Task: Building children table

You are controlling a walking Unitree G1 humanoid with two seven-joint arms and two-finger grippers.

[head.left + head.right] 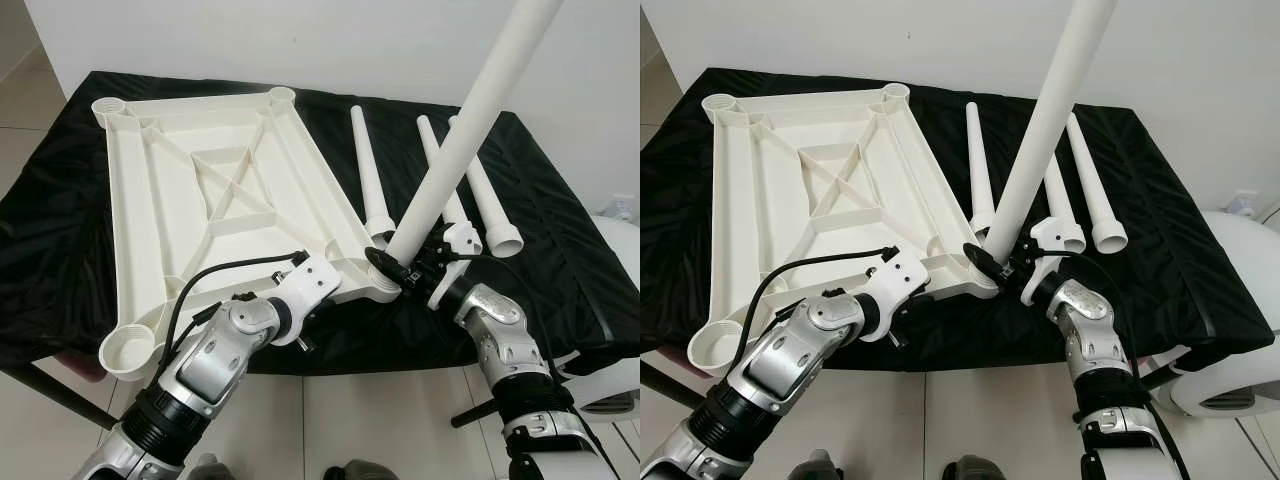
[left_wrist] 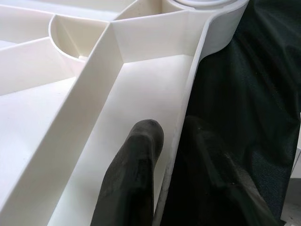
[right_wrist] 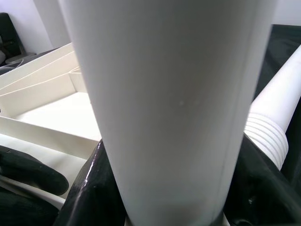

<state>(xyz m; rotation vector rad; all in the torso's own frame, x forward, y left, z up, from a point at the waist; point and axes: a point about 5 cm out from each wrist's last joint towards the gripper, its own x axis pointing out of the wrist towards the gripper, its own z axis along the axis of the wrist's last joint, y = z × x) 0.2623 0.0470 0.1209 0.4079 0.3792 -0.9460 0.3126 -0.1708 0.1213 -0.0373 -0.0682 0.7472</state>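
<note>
A white table top [image 1: 200, 190] lies upside down on a black cloth, with round sockets at its corners. My left gripper [image 2: 169, 155] is shut on the rim [image 2: 188, 103] of its near edge, one finger [image 2: 136, 174] inside and one outside. My right gripper [image 1: 405, 268] is shut on a long white leg [image 1: 470, 130], also seen close up as the leg [image 3: 174, 94]. It stands tilted up and to the right, its lower end at the near-right corner socket [image 1: 383, 285]. Three more legs lie on the cloth: one [image 1: 368, 170], a second [image 1: 453, 205] partly behind the held leg, a third [image 1: 490, 205].
The black cloth [image 1: 560, 240] covers the whole work table, whose near edge runs just behind my arms. A white appliance [image 1: 620, 230] stands at the right. A dark table leg [image 1: 50, 390] slants over the tiled floor at lower left. A white wall is behind.
</note>
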